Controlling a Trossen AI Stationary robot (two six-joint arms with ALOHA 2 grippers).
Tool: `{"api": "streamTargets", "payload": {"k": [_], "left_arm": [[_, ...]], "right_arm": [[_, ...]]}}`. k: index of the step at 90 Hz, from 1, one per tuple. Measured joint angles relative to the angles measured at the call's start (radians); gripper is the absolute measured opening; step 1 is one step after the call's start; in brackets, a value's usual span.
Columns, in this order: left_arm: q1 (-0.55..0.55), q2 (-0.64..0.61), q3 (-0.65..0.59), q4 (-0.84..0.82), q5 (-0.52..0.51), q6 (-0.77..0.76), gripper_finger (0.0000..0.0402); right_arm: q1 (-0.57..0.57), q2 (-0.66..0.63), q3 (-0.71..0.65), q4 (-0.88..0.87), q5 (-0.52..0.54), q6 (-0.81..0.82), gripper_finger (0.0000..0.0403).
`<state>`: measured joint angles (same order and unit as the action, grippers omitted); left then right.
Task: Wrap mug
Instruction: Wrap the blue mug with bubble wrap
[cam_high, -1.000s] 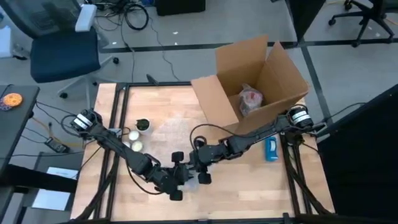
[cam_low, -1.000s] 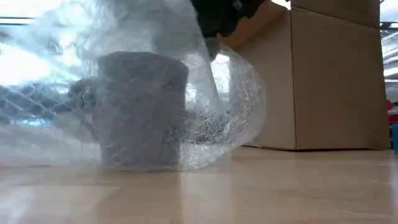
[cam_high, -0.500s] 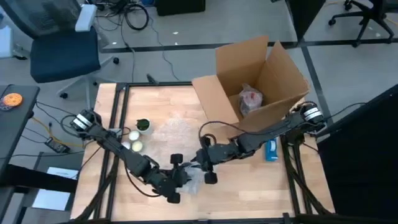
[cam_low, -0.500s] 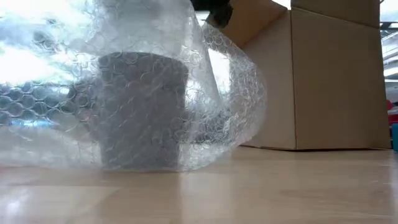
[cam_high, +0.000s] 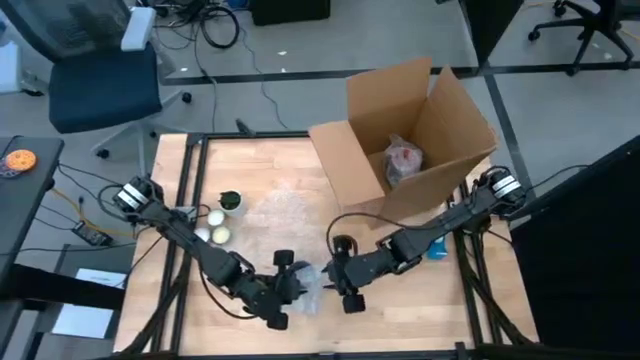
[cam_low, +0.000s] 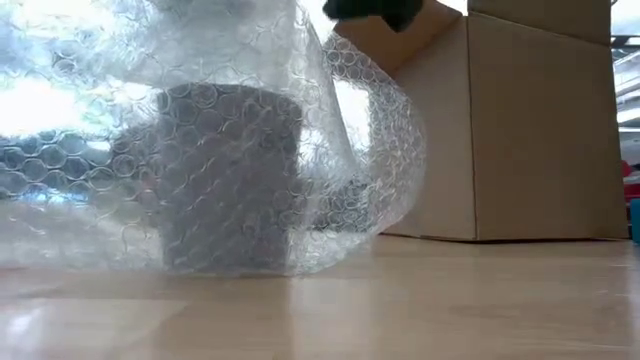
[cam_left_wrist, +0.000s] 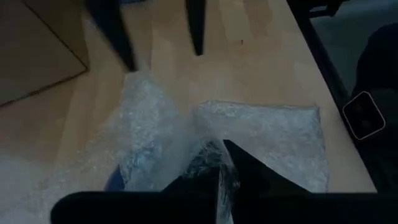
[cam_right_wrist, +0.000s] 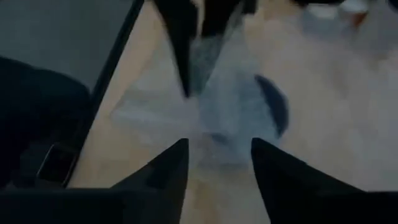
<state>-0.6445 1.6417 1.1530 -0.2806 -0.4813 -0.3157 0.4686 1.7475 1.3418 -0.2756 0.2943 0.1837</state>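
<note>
The dark mug (cam_low: 228, 180) stood upright on the wooden tabletop (cam_high: 270, 215) near its front edge, draped in a loose sheet of bubble wrap (cam_low: 370, 150) that rose over it and billowed out to one side. In the high view the left claw (cam_high: 288, 285) sat low at the wrapped bundle; its wrist view showed the fingers (cam_left_wrist: 249, 171) pinched together on a fold of the bubble wrap. The right claw (cam_high: 338, 283) hovered just beside the bundle on the other side, its fingers (cam_right_wrist: 168, 165) spread apart with nothing between them. Behind them an open cardboard box (cam_high: 415, 130) stood at the tabletop's far right corner, holding a wrapped reddish item (cam_high: 404, 160). Three pale round tubs and a small white pot with a dark green plant (cam_high: 230, 201) lay near the left edge.
</note>
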Motion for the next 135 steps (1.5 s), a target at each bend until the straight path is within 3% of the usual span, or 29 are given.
{"api": "streamTargets", "payload": {"k": [23, 44, 80, 108, 124, 135], "left_arm": [[0.0, 0.0, 0.001, 0.004, 0.009, 0.013, 0.0], [0.0, 0.0, 0.001, 0.032, 0.014, 0.027, 0.0], [0.0, 0.0, 0.001, 0.026, 0.015, 0.027, 0.0], [0.0, 0.0, 0.001, 0.025, 0.039, 0.044, 0.0], [0.0, 0.0, 0.001, 0.025, 0.042, 0.044, 0.0], [0.0, 0.0, 0.001, 0.024, 0.049, 0.044, 0.0]], "right_arm": [[-0.021, 0.034, -0.001, -0.004, -0.008, -0.027, 0.02], [-0.075, 0.035, -0.002, -0.052, -0.021, 0.04, 0.016], [-0.152, 0.035, -0.002, -0.058, -0.364, 0.085, 0.0009], [-0.158, 0.035, -0.002, 0.119, -0.755, 0.084, 0.0001], [-0.154, 0.034, -0.002, 0.172, -0.903, 0.077, 0.0], [-0.153, 0.033, -0.002, 0.144, -0.909, 0.077, 0.0]]}}
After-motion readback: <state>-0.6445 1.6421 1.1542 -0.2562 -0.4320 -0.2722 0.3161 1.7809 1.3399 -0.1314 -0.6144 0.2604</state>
